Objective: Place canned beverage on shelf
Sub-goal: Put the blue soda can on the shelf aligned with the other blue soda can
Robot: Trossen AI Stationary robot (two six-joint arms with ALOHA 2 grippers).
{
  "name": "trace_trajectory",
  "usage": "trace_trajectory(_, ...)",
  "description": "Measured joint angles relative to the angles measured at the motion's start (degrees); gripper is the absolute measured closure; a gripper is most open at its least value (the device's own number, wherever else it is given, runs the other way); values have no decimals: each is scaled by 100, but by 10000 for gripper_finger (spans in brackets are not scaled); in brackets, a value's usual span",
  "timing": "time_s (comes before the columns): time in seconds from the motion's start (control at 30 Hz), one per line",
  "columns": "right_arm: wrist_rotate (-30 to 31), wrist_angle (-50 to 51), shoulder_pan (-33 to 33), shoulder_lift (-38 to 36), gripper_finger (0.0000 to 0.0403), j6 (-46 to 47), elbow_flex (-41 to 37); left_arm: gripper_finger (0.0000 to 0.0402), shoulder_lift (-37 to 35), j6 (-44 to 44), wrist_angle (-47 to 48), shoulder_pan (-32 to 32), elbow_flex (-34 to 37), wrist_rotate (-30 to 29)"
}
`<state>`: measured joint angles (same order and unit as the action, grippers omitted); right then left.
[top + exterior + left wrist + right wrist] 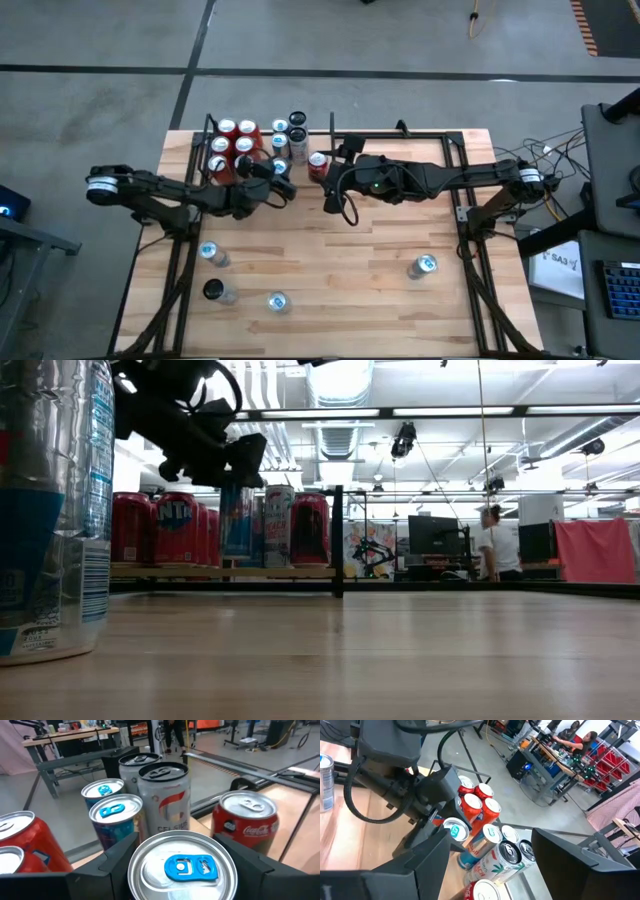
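Observation:
A silver-topped can with a blue tab (182, 865) stands upright between the fingers of my left gripper (281, 178), at the near edge of the shelf (262, 150). The shelf is a narrow black-framed bay with a wood floor (240, 572). Red cans (235, 145), blue-tab cans (107, 810) and black-topped cans (297, 128) stand on that floor. A red Coca-Cola can (245, 820) stands at the shelf's right end. My right gripper (492, 835) hangs open high above that end, with nothing between its fingers. My left gripper pinches the can's upper wall just under the rim (142, 857), one finger (117, 857) on each side. The fingers come nearly level from the table's left. The can stays upright, and in the low view its blue body (237, 520) shows below the gripper. I cannot tell whether its base touches the plank.
Loose cans stand on the near half of the table (212, 253), (218, 291), (278, 302), (424, 266); one of them (50, 510) stands close at the left of the low view. The wider frame bay (400, 135) runs to the right of the shelf's post (338, 540). People sit at desks beyond the table.

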<state>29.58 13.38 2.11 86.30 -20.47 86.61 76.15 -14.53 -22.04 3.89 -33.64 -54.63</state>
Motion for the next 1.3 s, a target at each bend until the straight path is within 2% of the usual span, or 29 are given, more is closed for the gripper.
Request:
trace_trajectory(0.23, 0, -17, 0, 0, 144, 19, -1, 187, 20, 183, -507, 161, 135, 121)
trace_trajectory(1.3, 0, -15, 0, 2, 138, 37, -5, 187, 32, 225, -594, 364, 244, 214)
